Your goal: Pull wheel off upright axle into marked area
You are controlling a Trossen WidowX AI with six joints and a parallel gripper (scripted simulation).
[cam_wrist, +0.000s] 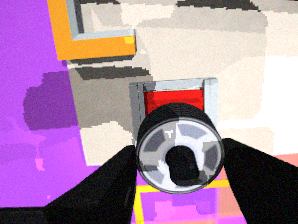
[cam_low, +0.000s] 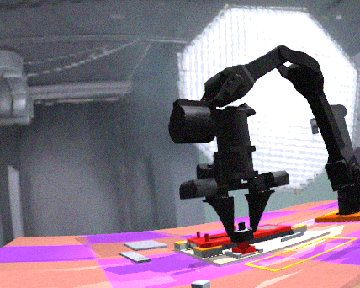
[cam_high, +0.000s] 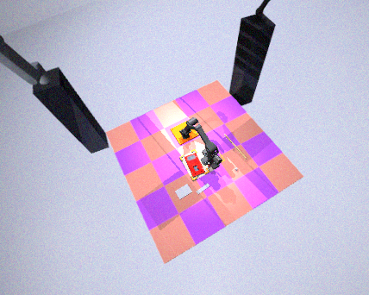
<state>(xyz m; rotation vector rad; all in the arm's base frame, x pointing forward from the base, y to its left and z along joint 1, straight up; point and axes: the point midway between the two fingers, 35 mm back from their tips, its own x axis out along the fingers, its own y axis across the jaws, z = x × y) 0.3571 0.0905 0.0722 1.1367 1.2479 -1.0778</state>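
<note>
The wheel (cam_low: 243, 236) (cam_wrist: 190, 131), with a black tyre and a pale spoked face, sits on the upright axle (cam_low: 241, 226) (cam_wrist: 181, 162), whose black tip sticks up through its middle. Below it is a red block (cam_low: 243, 248) (cam_wrist: 175, 98) in a grey holder. My gripper (cam_low: 242, 234) (cam_wrist: 178, 150) is shut on the wheel, one finger on each side. In the top view the arm hides the wheel. The marked area (cam_low: 275, 270) (cam_wrist: 212, 184) is a yellow outline on the table beside the board.
The pale board (cam_wrist: 240, 40) also carries a large red part (cam_high: 190, 166) (cam_low: 207, 242) and an orange corner bracket (cam_wrist: 95, 50). Two flat grey pieces (cam_high: 184, 191) (cam_low: 145, 244) lie beyond the board. A small grey block (cam_low: 200, 284) is near the exterior camera.
</note>
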